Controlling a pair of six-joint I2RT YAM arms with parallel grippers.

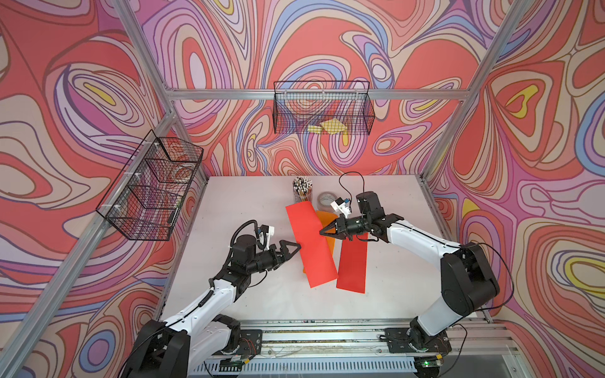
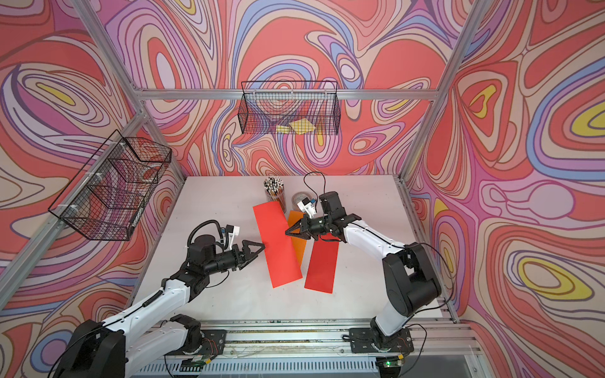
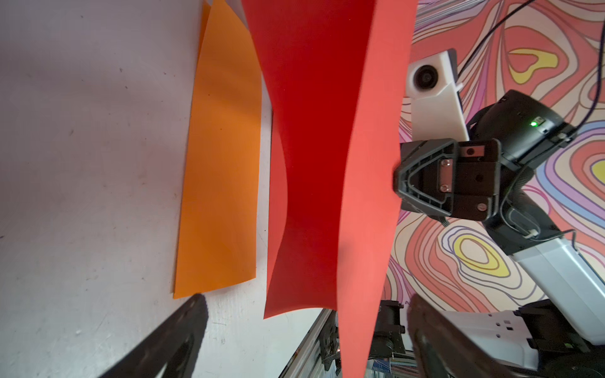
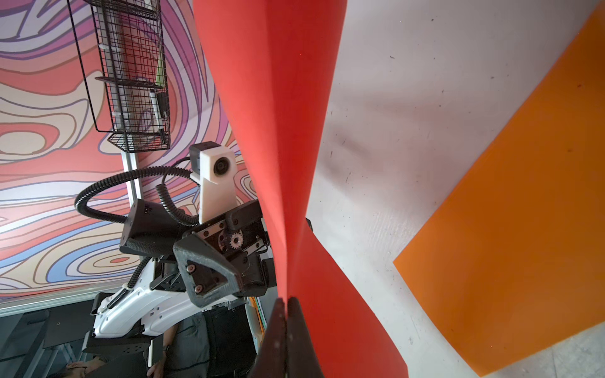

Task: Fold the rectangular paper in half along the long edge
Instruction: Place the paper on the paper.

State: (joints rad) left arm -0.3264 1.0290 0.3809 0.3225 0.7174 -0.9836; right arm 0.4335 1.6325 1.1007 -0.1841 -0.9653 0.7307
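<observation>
A bright red rectangular paper (image 1: pixel 311 248) (image 2: pixel 278 248) hangs lifted and bowed over the white table (image 1: pixel 229 209). My right gripper (image 1: pixel 322 231) (image 4: pixel 287 302) is shut on the paper's right long edge, and the right wrist view shows the sheet (image 4: pixel 278 131) twisting away from the pinch. At the opposite long edge my left gripper (image 1: pixel 294 248) (image 3: pixel 307 343) stands open. In the left wrist view that edge of the paper (image 3: pixel 360 229) runs between the spread jaws without touching either one.
An orange sheet (image 1: pixel 330 245) (image 3: pixel 222 163) lies flat under the lifted paper. A darker red sheet (image 1: pixel 353 268) lies to its right. A pencil cup (image 1: pixel 302 189) and a tape roll (image 1: pixel 327 199) stand behind. Wire baskets (image 1: pixel 322 108) (image 1: pixel 150 186) hang on the walls.
</observation>
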